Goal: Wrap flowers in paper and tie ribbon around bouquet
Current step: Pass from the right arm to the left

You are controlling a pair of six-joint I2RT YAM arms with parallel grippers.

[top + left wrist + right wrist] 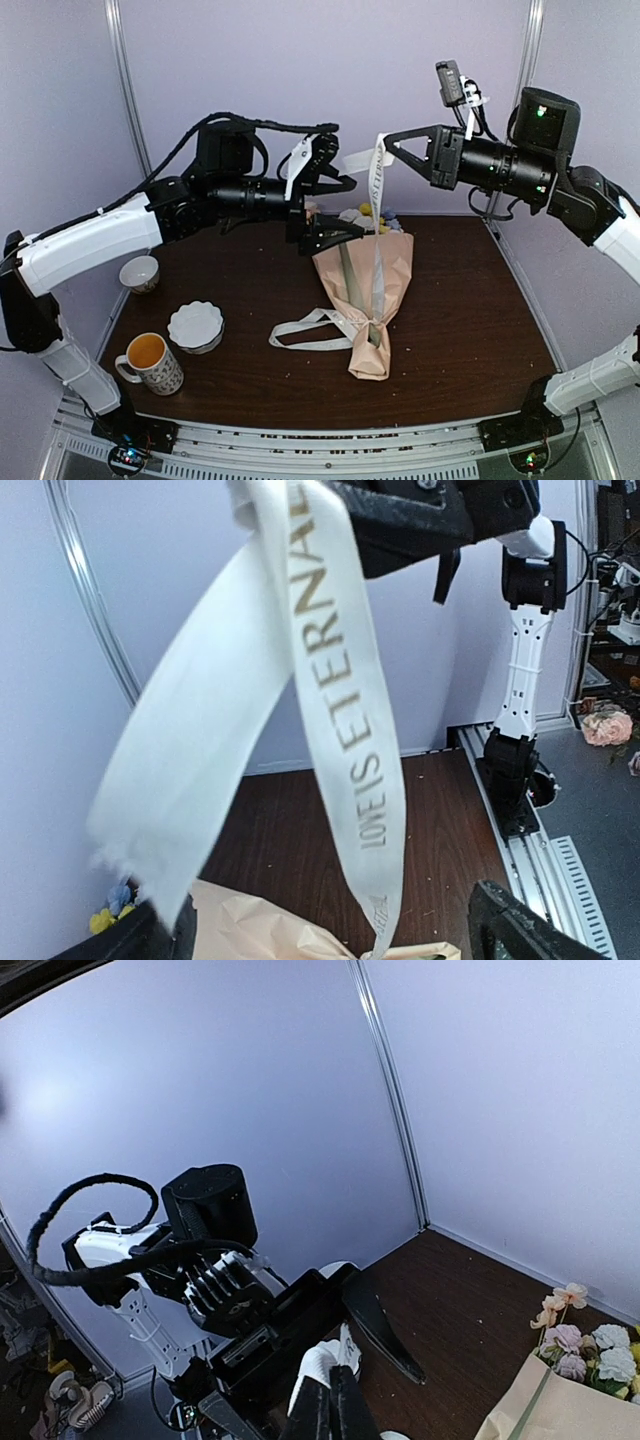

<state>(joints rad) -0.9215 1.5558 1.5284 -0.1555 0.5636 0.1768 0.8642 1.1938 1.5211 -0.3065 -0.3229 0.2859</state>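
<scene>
1. The tying step is judged to be in hand. The flowers (378, 222) are already enclosed in the paper (335, 275). The finished bouquet (395, 265) is seen lying on the dark tabletop (470, 300), heads toward the back wall and narrow end toward the arms.

2. The ribbon (377, 240) is seen crossing the narrow lower part of the bouquet. From there one strand is drawn straight up into the air. A slack loop of it is left lying on the tabletop just to the left of the bouquet. Whether a knot is formed cannot be told.

3. The right gripper (392, 140) is closed on the upper end of the raised strand, high above the flower heads. In the right wrist view its fingers are seen pressed together with white ribbon pinched between them.

4. The left gripper (345, 208) is held wide open beside the raised strand, well above the flower heads, and nothing is gripped by it. In the left wrist view the lettered ribbon (340, 710) is seen hanging down between its two spread fingers, with a shorter blurred tail beside it. Contact with either finger cannot be confirmed.

5. The next move is judged to call for the hanging strand to be taken again by the left gripper, lower down. It could then be passed around or through the loop while tension is kept by the right gripper. Care is called for, since the thin ribbon could twist or slip and the light bouquet could be dragged.
</scene>
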